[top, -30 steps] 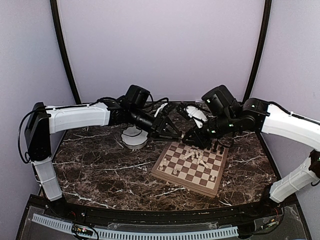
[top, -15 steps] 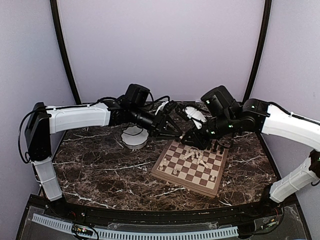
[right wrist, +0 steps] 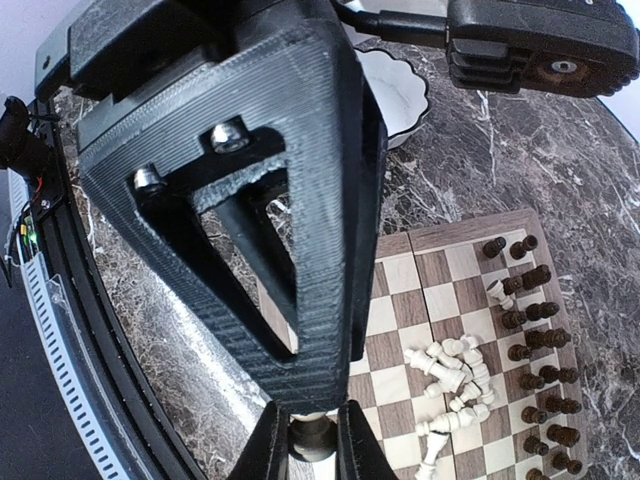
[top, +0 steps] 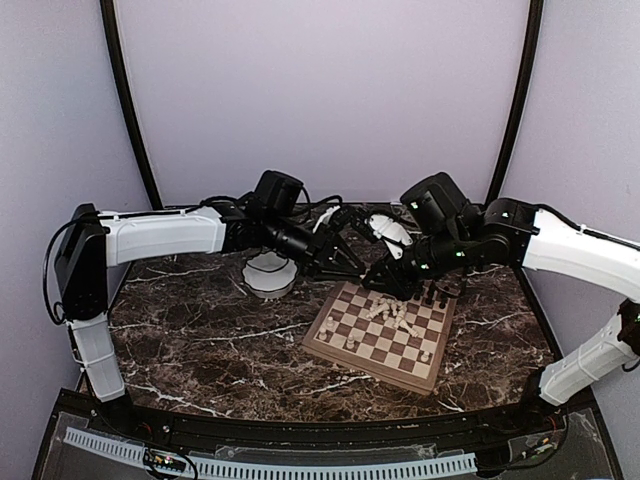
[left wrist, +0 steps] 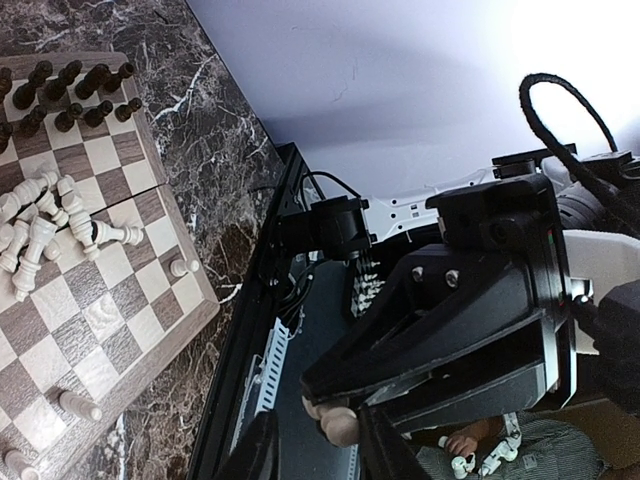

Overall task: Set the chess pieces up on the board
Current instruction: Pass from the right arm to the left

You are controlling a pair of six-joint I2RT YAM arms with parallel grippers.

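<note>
The board point(top: 345, 358) lies right of centre, with a pile of toppled pale chess pieces point(top: 392, 313) in its middle and dark chess pieces point(top: 435, 295) standing along its far right edge. Both grippers meet in the air above the board's far left corner. My right gripper point(right wrist: 312, 440) is shut on a small pale chess piece point(right wrist: 312, 432). My left gripper point(left wrist: 322, 450) is open, its fingers point(left wrist: 385, 450) on either side of that piece point(left wrist: 335, 425) with gaps showing. The pile point(left wrist: 45, 225) and dark pieces point(left wrist: 60, 95) also show in the left wrist view.
A white scalloped bowl point(top: 268, 273) stands on the dark marble table left of the board; it also shows in the right wrist view point(right wrist: 395, 90). A few pale pieces point(top: 350, 343) stand singly near the board's near edge. Purple walls surround the table.
My left gripper has shifted slightly right and closed in on the right gripper's tip. The right gripper has stayed nearly still with the piece in it.
</note>
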